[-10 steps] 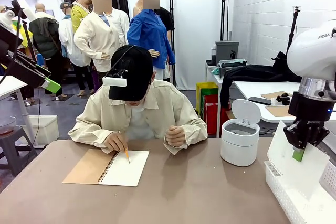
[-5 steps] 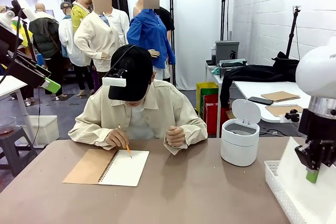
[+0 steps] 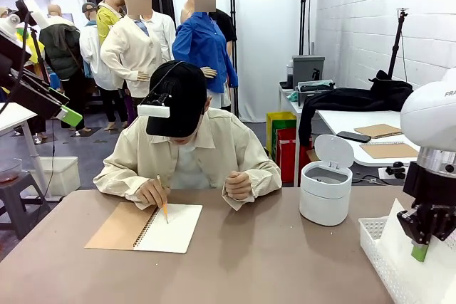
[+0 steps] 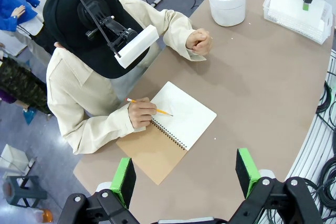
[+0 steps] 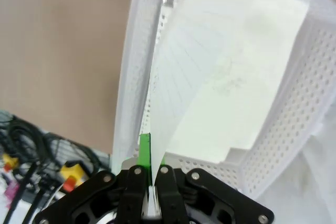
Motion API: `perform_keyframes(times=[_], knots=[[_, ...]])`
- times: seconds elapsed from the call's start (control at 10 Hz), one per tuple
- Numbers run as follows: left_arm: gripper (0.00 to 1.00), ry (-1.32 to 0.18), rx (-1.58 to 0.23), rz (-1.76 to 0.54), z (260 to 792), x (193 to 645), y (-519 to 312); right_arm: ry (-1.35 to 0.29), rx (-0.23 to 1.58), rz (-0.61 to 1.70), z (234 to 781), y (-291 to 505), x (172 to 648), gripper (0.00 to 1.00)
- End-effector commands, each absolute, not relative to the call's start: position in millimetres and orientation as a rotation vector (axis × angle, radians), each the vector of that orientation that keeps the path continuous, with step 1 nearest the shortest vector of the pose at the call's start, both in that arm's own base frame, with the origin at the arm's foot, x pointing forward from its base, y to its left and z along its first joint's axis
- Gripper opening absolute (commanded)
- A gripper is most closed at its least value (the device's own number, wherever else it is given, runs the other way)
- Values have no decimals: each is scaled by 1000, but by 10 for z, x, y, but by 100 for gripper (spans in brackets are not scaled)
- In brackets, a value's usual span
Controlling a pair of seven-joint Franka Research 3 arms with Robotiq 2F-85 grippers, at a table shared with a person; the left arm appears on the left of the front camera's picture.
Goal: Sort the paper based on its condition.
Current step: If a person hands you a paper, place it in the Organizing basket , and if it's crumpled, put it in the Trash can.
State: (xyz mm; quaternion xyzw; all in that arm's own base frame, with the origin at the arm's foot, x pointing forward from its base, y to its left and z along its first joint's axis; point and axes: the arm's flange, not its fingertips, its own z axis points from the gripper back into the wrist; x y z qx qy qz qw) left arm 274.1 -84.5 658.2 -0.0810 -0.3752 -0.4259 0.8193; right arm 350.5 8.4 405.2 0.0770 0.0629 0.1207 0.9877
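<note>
My right gripper (image 3: 420, 251) is shut on the edge of a thin white sheet of paper (image 3: 399, 236). It holds the sheet tilted inside the white latticed basket (image 3: 376, 248) at the table's right edge. In the right wrist view the faintly ruled paper (image 5: 205, 72) runs from the closed gripper (image 5: 151, 153) down towards the basket's floor, between its perforated walls (image 5: 299, 103). High above the table, my left gripper (image 4: 185, 174) is open and holds nothing.
A person at the far side writes with a pencil (image 3: 163, 208) in an open spiral notebook (image 3: 167, 228) with a brown cover. Their other fist (image 3: 239, 185) rests on the table. A white lidded bin (image 3: 325, 189) stands left of the basket.
My right gripper has moved right and down with the sheet, lowering it into the basket. The person's pencil hand has shifted slightly on the notebook.
</note>
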Motion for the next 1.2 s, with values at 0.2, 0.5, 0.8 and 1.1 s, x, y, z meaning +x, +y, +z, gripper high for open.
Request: perform_keyframes(times=[0.2,0.5,0.8,1.1], knots=[[100,-800,-172,-905,6584,2744,-839,114,228,252,3772,98,3477,0],[100,-800,-172,-905,6584,2744,-839,142,234,210,3706,-4,3435,12],[100,-800,-172,-905,6584,2744,-839,151,248,144,3739,-183,3349,69],[100,-800,-172,-905,6584,2744,-839,162,199,90,3797,-364,3226,100]])
